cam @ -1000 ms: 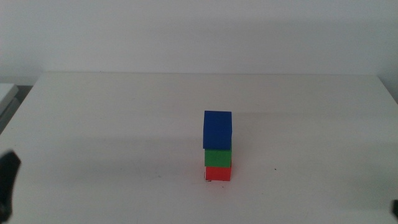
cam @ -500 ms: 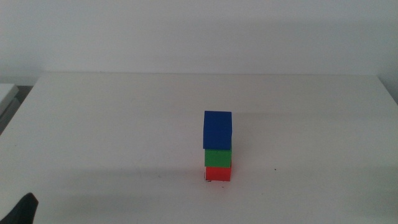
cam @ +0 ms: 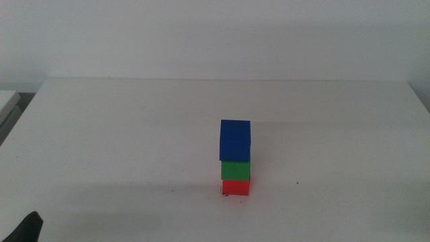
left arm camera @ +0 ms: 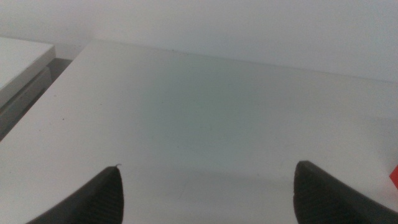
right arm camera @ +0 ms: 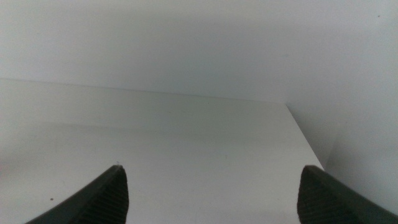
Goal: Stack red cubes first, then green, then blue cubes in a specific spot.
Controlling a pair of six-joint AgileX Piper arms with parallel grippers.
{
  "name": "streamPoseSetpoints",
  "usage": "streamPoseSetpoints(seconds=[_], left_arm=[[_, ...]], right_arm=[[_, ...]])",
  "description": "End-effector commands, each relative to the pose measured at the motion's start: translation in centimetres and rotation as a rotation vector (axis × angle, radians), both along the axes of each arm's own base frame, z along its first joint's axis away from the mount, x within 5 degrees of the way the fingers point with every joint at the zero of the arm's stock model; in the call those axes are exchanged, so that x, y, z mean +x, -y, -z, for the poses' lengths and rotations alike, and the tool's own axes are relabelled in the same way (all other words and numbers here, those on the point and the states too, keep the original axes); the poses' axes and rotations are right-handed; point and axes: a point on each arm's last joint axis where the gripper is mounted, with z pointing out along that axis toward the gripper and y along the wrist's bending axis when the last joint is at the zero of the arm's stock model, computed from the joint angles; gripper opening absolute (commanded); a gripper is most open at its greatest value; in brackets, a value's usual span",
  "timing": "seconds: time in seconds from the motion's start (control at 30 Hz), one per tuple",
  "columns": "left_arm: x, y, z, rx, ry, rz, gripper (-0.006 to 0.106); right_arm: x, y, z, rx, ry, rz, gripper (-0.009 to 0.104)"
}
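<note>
In the middle view the three cubes stand as one upright stack on the white tabletop point(cam: 134, 134). The red cube point(cam: 236, 187) is at the bottom, the green cube point(cam: 236, 169) is on it and the blue cube point(cam: 235, 139) is on top. A small dark mark shows at the stack's foot. My left gripper point(cam: 30, 227) shows only as a dark tip at the bottom left corner, far from the stack. In the left wrist view the left gripper point(left arm camera: 208, 167) is open and empty, with a red sliver point(left arm camera: 395, 177) at the picture's edge. My right gripper point(right arm camera: 212, 168) is open and empty, out of the middle view.
A few tiny dark specks point(cam: 297, 181) mark the tabletop near the stack. A grey-white side surface point(cam: 7, 101) lies beyond the table's left edge. A plain wall stands behind the table's far edge point(cam: 228, 79).
The left gripper has drawn back down into the bottom left corner of the middle view. A dark tip at the right edge has left the view. The stack has not moved.
</note>
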Motion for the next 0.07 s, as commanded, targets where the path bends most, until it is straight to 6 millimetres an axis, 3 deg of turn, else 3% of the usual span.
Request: streamPoseSetpoints(seconds=[0.0, 0.03], left_arm=[[-0.01, 0.01, -0.11, -0.007, 0.015, 0.001, 0.094], [-0.01, 0.01, -0.11, -0.007, 0.015, 0.001, 0.094]], right_arm=[[-0.01, 0.03, -0.01, -0.004, 0.011, 0.005, 0.082], [-0.01, 0.03, -0.01, -0.004, 0.011, 0.005, 0.082]])
